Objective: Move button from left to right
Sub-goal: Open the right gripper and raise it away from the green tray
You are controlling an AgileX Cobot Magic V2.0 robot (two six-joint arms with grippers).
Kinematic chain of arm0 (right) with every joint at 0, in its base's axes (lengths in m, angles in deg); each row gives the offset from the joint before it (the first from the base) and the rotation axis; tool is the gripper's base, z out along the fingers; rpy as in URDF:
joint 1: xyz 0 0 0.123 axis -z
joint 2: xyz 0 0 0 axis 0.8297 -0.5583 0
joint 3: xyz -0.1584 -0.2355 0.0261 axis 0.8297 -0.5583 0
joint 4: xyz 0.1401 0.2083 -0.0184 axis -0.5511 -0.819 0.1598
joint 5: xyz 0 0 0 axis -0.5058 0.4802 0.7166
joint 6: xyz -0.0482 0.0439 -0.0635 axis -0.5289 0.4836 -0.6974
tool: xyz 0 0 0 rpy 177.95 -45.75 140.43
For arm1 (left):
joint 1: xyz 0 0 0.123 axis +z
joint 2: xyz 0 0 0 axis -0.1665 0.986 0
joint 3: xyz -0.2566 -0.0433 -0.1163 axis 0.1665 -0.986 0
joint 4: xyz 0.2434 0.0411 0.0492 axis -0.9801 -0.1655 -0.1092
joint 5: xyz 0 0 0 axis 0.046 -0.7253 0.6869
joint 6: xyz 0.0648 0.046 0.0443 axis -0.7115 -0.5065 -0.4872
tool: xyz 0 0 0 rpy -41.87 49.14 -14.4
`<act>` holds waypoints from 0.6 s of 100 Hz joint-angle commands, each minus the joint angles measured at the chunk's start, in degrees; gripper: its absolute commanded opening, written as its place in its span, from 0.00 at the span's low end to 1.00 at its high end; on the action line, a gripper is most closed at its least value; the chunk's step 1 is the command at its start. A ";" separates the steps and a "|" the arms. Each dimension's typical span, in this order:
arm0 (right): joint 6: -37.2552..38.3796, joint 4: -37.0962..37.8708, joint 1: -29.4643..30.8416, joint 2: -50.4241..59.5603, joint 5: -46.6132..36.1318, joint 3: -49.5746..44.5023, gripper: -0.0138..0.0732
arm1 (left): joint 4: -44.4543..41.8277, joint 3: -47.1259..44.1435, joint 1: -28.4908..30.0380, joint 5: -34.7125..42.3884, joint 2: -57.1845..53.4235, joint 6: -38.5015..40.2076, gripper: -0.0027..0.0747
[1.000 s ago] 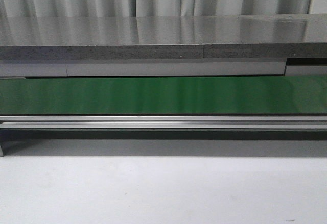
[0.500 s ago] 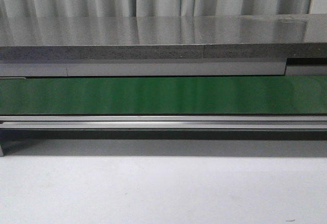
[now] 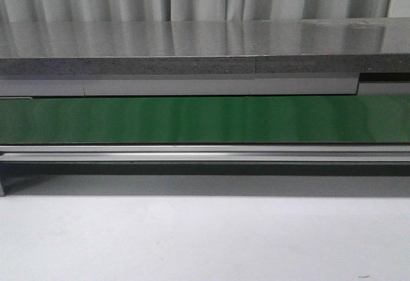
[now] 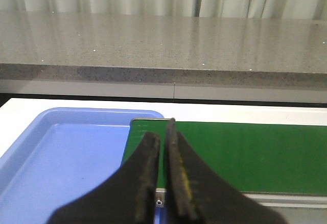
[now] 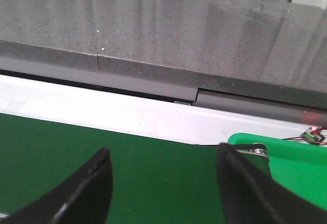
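Observation:
The button is out of view in every frame. My left gripper [image 4: 163, 132] is shut with nothing between its black fingers; it hangs over the left end of the green conveyor belt [image 4: 245, 157], next to a blue tray [image 4: 61, 157] that shows no button. My right gripper [image 5: 163, 155] is open and empty above the right end of the belt [image 5: 153, 178], near a green tray [image 5: 296, 168]. In the front view the belt [image 3: 205, 120] runs bare across the frame and neither gripper shows.
A grey stone counter [image 3: 192, 47] runs behind the belt, with curtains beyond. A metal rail [image 3: 205, 153] edges the belt's front. The white tabletop [image 3: 205, 236] lies in front. A small circuit part with wires [image 5: 312, 133] sits beyond the green tray.

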 commanded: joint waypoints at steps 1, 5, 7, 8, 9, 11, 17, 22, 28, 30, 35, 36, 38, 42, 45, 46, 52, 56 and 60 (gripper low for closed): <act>-0.06 -0.35 -0.07 5.34 -3.24 -0.68 0.65 | 0.13 1.69 -0.40 4.88 0.42 0.09 0.04; -0.06 -0.37 -0.07 7.77 -2.14 -1.44 0.65 | 0.13 1.69 -0.40 4.88 0.42 0.09 0.04; -0.06 -0.37 -0.07 8.94 -1.52 -1.86 0.65 | 0.13 1.69 -0.40 4.88 0.42 0.09 0.04; -0.06 -0.37 -0.07 9.71 -1.15 -1.97 0.65 | 0.13 1.69 -0.40 4.88 0.42 0.09 0.04; -0.06 -0.37 -0.07 10.10 -0.95 -2.06 0.65 | 0.13 1.69 -0.40 4.88 0.42 0.09 0.04; -0.06 -0.37 -0.07 10.87 -0.60 -2.36 0.65 | 0.13 1.69 -0.40 4.88 0.42 0.09 0.04; -0.06 -0.37 -0.07 13.98 0.95 -3.05 0.65 | 0.13 1.69 -0.40 4.88 0.42 0.09 0.04; -0.06 -0.37 -0.07 16.04 2.05 -3.49 0.65 | 0.13 1.69 -0.40 4.88 0.42 0.09 0.04; -0.06 -0.37 -0.07 17.80 3.14 -3.87 0.65 | 0.13 1.69 -0.40 4.88 0.42 0.09 0.04; -0.06 -0.37 -0.07 18.19 3.48 -3.92 0.64 | 0.13 1.69 -0.40 4.88 0.42 0.09 0.04; -0.06 -0.37 -0.07 18.57 3.80 -3.92 0.64 | 0.13 1.69 -0.40 4.88 0.42 0.09 0.04; -0.06 -0.37 -0.07 18.57 3.80 -3.92 0.64 | 0.13 1.69 -0.40 4.88 0.42 0.09 0.04; -0.06 -0.37 -0.07 18.57 3.88 -3.92 0.64 | 0.13 1.69 -0.40 4.88 0.42 0.09 0.04; -0.06 -0.37 -0.07 18.57 3.93 -3.92 0.62 | 0.13 1.69 -0.40 4.88 0.42 0.09 0.04; -0.06 -0.37 -0.07 18.57 3.86 -3.92 0.60 | 0.13 1.69 -0.40 4.88 0.42 0.09 0.04; -0.06 -0.37 -0.07 18.57 3.86 -3.92 0.59 | 0.13 1.69 -0.40 4.88 0.42 0.09 0.04; -0.06 -0.37 -0.07 18.57 3.80 -3.92 0.53 | 0.13 1.69 -0.40 4.88 0.42 0.09 0.04; -0.06 -0.37 -0.07 18.57 3.74 -3.92 0.47 | 0.13 1.69 -0.40 4.88 0.42 0.09 0.04; -0.06 -0.37 -0.07 18.57 3.74 -3.92 0.40 | 0.13 1.69 -0.40 4.88 0.42 0.09 0.04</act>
